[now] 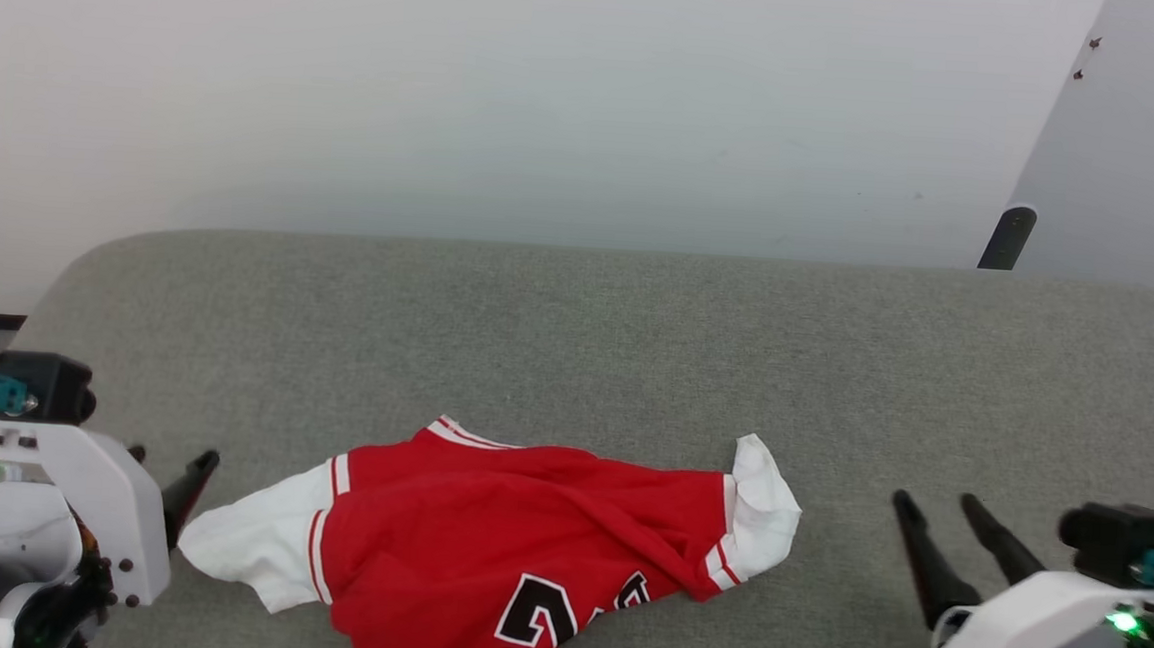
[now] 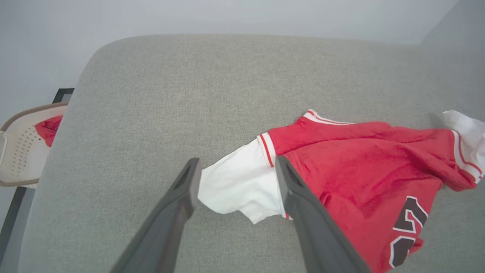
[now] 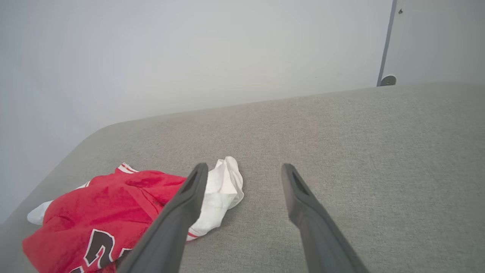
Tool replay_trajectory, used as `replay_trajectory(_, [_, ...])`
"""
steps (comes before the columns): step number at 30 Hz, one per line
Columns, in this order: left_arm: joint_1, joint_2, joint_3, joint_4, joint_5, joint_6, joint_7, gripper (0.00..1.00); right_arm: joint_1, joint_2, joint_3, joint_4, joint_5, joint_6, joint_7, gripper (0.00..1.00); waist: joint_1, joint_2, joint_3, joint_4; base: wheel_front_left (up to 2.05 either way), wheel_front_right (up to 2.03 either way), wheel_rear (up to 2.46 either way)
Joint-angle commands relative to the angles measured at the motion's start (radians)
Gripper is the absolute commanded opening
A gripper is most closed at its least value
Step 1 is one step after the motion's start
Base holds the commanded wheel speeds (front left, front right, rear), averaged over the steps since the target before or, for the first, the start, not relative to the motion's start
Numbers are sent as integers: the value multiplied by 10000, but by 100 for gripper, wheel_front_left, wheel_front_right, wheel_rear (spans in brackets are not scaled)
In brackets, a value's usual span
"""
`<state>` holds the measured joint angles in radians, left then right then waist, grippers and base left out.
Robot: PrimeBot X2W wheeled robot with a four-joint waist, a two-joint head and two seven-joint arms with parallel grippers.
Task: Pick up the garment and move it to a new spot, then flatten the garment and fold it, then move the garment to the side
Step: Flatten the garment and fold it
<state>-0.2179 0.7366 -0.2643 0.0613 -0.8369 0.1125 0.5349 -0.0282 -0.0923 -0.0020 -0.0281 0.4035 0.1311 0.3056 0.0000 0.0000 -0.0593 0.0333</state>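
Red shirt [image 1: 504, 530] lies crumpled on the gray cushion [image 1: 636, 348], close to its near edge. It is not flat and not folded. One white sleeve [image 1: 258, 545] sticks out toward the robot's left. The other white sleeve [image 1: 761, 516] is bunched up on the robot's right side. Red-white striped trim runs along the sleeve seams and collar. Black digits [image 1: 539, 617] with a white outline sit on the near part, cut off by the bottom edge of the head view.

Left gripper [image 2: 238, 163]: fingers spread wide, nothing pinched. In the left wrist view the outstretched sleeve shows in the gap between the two fingers. In the head view one finger [image 1: 200, 466] is just beside that sleeve's end. It does not touch the cloth.

Right gripper [image 1: 936, 501]: fingers spread wide too, holding nothing. It is over bare cushion to the right of the bunched sleeve, apart from the shirt. In the right wrist view one finger overlaps the bunched sleeve and the other is over plain cushion.

The shirt lies between the two grippers, nearer the left one.

Off the cushion's left edge in the left wrist view there is a pale basket [image 2: 22, 151] with holes and a red cloth [image 2: 47, 129] inside, well apart from the shirt. A pale wall [image 1: 551, 92] is behind the cushion, with a dark post [image 1: 1006, 238] at the far right.
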Motion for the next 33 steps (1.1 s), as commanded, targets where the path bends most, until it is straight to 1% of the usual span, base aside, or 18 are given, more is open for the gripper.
replay_trajectory(1, [7,-77,81,9,-54,-79,-226,100,-216,-30,196,125,-72,-5,45,100,0,0,-2,48,0,0,0])
replay_trajectory(6, [129,-358,83,-6,207,-333,-1239,100,-518,-108,589,644,-208,-5,394,100,0,0,-46,528,0,0,0])
replay_trajectory(10, [171,-585,-29,74,621,-627,-2295,100,-702,-241,553,1164,-273,-5,898,100,0,0,-57,1113,0,0,0])
replay_trajectory(14, [291,-893,-107,99,1017,-794,-3453,100,-912,-395,482,1554,-359,-3,1475,100,0,0,-44,1684,0,0,0])
replay_trajectory(17, [465,-1092,-180,96,1231,-830,-4108,100,-995,-473,411,1800,-431,-3,1848,100,0,0,-5,2079,0,0,0])
replay_trajectory(19, [562,-1279,-203,84,1309,-771,-4464,100,-1104,-577,415,1941,-525,-3,2087,100,0,0,32,2331,0,0,0])
replay_trajectory(22, [735,-1496,-204,78,1355,-681,-4877,100,-1283,-626,323,2198,-644,-3,2438,100,0,0,164,2649,0,0,0])
replay_trajectory(27, [845,-1857,-331,42,1344,-687,-5285,100,-1624,-741,236,2706,-988,-3,2794,100,0,0,516,3080,0,0,0])
replay_trajectory(31, [879,-2057,-424,99,1328,-686,-5441,100,-1820,-724,105,3085,-1304,-3,3021,100,0,0,702,3248,0,0,0])
replay_trajectory(33, [889,-2169,-405,130,1301,-617,-5561,100,-1934,-651,23,3301,-1451,-3,3116,100,0,0,806,3318,0,0,0])
